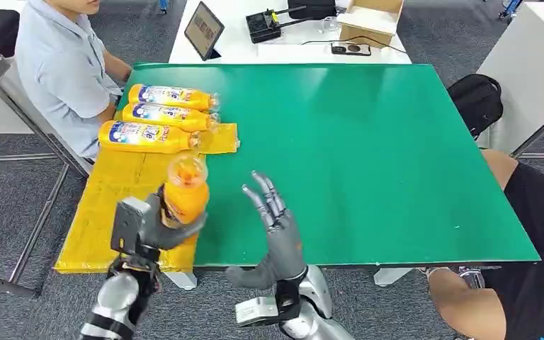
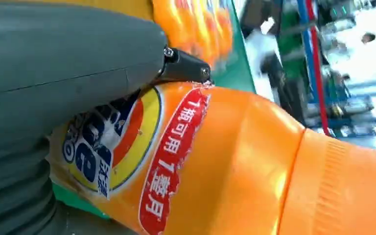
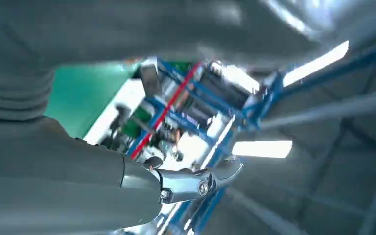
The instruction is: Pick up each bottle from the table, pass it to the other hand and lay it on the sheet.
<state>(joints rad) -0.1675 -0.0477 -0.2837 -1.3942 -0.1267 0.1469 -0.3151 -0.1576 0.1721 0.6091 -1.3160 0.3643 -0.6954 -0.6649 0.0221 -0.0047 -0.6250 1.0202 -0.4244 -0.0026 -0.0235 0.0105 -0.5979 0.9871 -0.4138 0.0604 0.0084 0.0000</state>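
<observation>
Robot stands at a green table (image 1: 368, 156). Its left hand (image 1: 157, 225) grips an orange bottle (image 1: 184, 190) upright, well above the near part of a yellow sheet (image 1: 106, 205) on the table's left side. Right hand (image 1: 275, 219) hovers beside it, fingers spread, holding nothing, w/ a clear gap between hand and bottle. Three more bottles (image 1: 163, 117) lie side by side at the sheet's far end. A person (image 1: 64, 64) sits beyond the sheet.

Handover looks done; step now is laying this bottle down. Next move probably needs the left hand to tip the bottle flat onto bare sheet, near the row, then let go.
</observation>
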